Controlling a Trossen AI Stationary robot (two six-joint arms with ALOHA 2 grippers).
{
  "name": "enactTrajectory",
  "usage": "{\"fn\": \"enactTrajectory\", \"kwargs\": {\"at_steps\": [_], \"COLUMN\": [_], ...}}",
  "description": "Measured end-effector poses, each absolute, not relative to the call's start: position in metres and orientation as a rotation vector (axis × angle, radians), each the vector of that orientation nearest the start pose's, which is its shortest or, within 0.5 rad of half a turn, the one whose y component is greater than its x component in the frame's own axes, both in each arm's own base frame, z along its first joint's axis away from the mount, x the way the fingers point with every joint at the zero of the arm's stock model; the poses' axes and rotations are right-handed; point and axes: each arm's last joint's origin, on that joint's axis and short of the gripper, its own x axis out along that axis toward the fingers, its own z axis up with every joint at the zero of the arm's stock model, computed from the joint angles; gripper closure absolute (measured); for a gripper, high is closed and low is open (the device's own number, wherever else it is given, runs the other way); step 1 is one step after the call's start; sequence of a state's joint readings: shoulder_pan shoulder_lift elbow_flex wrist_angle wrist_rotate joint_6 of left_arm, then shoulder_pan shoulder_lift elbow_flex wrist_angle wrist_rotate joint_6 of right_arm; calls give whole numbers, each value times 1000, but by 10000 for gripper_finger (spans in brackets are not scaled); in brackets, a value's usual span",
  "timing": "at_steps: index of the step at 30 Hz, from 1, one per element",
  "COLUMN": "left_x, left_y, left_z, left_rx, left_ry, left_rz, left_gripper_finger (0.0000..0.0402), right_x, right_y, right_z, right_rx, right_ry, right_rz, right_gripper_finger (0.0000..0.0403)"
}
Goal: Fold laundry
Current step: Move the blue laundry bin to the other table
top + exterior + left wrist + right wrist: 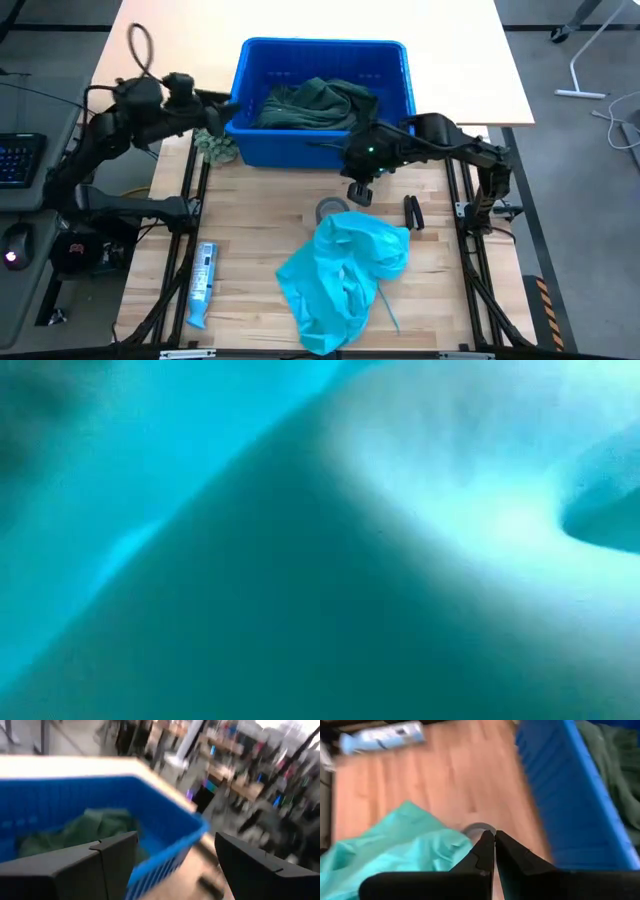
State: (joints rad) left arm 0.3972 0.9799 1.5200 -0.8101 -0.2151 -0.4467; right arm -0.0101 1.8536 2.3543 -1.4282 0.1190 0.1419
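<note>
A turquoise garment (345,275) lies crumpled on the wooden table, near the middle; it also fills the low view (320,540). Dark green laundry (315,105) sits piled in the blue bin (395,60) at the table's far side. My right gripper (360,192) (494,837) is shut and empty. It hovers just in front of the bin, between the bin and the turquoise garment (400,845). My left gripper (222,108) (172,840) is open at the bin's left wall, looking over the green laundry (90,827).
A grey tape roll (332,210) lies by the turquoise garment's far edge, with a small black object (412,212) to its right. A blue-and-white tube (203,283) lies near the table's left edge. A fuzzy grey-green ball (215,145) sits beside the bin's left corner.
</note>
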Motion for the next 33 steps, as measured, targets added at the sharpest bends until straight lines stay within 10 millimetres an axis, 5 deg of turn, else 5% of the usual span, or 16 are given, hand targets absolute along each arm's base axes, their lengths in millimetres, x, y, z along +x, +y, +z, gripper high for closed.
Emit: {"fn": "enactTrajectory", "kwargs": {"at_steps": [5, 12, 17, 22, 28, 33], "left_x": [151, 200, 237, 263, 285, 291], "left_y": [66, 90, 95, 86, 91, 112], "left_z": [448, 410, 379, 365, 337, 302], "left_rx": [-394, -238, -181, -150, -107, -113], "left_ry": [439, 766, 947, 973, 914, 928], "left_rz": [628, 597, 488, 392, 451, 628], "left_gripper_finger": [158, 162, 239, 385, 399, 401], "right_x": [332, 323, 326, 337, 346, 348], "right_y": [-24, -70, -79, -75, -94, -123], "right_z": [442, 439, 425, 389, 333, 315], "right_rx": [18, 344, 474, 457, 376, 371], "right_ry": [1020, 998, 1049, 1194, 1307, 1225], "right_rz": [-338, -593, -580, -526, -579, -693], "right_gripper_finger": [402, 403, 403, 403, 403, 403]}}
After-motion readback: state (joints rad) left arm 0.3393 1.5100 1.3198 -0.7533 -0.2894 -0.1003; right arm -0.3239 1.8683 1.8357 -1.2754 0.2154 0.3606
